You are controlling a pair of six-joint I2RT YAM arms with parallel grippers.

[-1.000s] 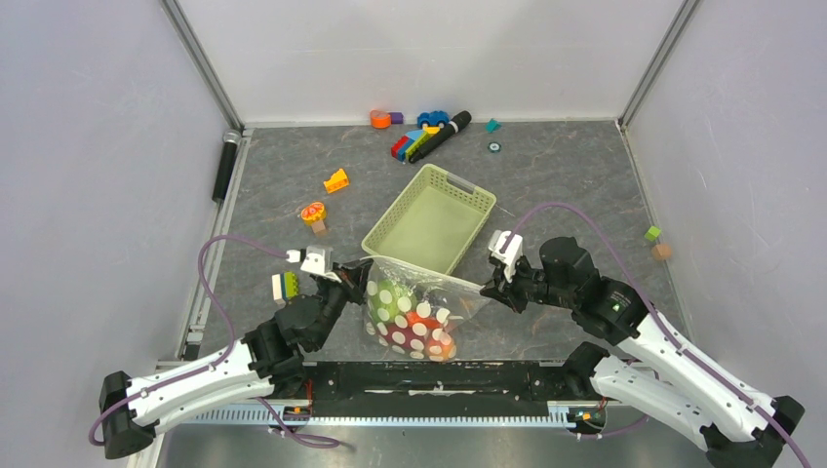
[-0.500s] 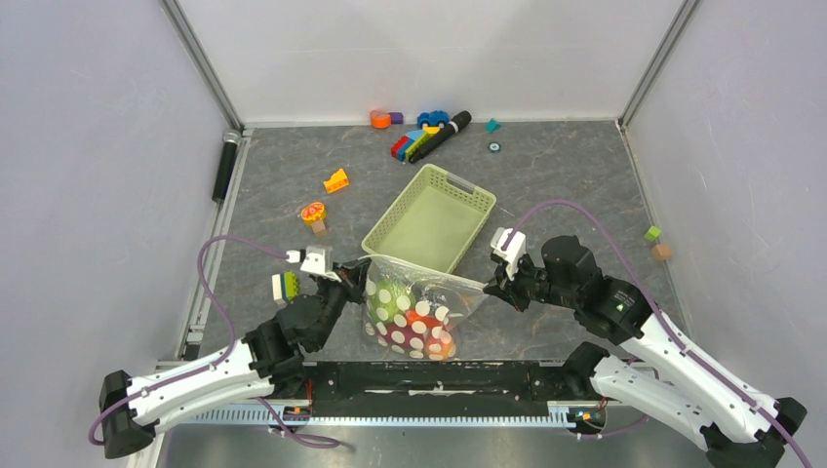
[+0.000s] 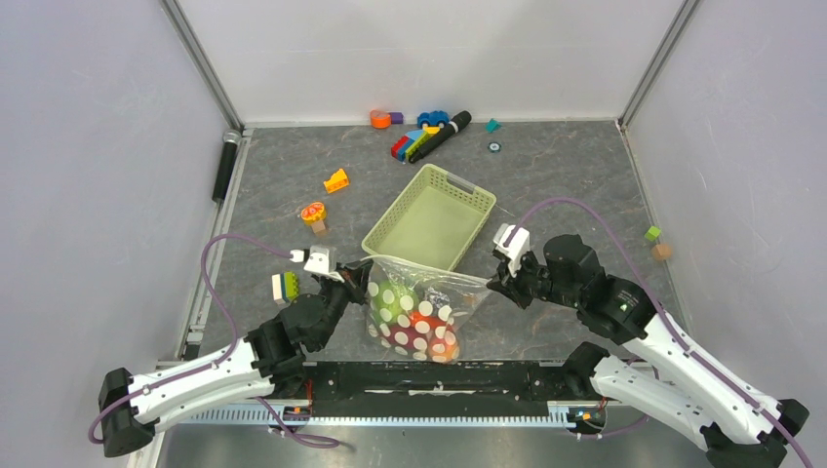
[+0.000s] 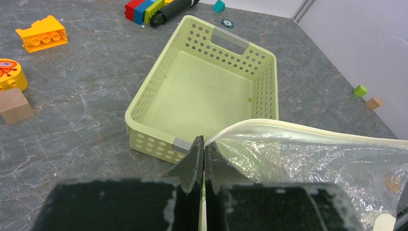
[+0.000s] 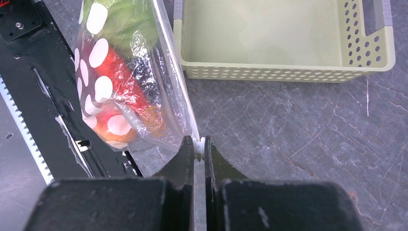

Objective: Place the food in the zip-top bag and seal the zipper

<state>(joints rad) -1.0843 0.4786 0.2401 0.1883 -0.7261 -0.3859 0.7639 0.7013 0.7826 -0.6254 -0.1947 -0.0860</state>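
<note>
Change since a second ago: the right claw shifted slightly to the right, and the bag's top edge is pulled straighter; nothing else on the table has moved.

- Table [image 3: 566, 175]: grey marbled top, walled on three sides.
- Basket [image 3: 395, 202]: pale green, slotted, nothing in it, lying at an angle mid-table. Its near corner is just beyond the bag.
- Zip-top bag: clear with white dots, hung between the two claws at the near edge. Its lower end is over the black base rail [image 3: 507, 375].
- Food, all inside the bag: green cabbage [image 5: 127, 17] uppermost, red-orange carrot [image 5: 127, 79] in the middle, orange peach [image 5: 101, 131] lowest.
- Zipper [image 4: 308, 133]: pale strip along the bag's top edge, stretched taut. Whether it is sealed cannot be told.
- Left gripper [image 4: 203, 149]: jaws pressed together, pinching the left end of the zipper.
- Right gripper [image 5: 197, 144]: jaws pressed together on the right end of the zipper.
- Building blocks and black marker [image 3: 447, 132]: clustered at the far wall.
- Yellow block [image 3: 336, 180]: left of the basket, well apart from it.
- Green cube [image 3: 652, 233] and brown cube [image 3: 662, 252]: at the right wall.
</note>
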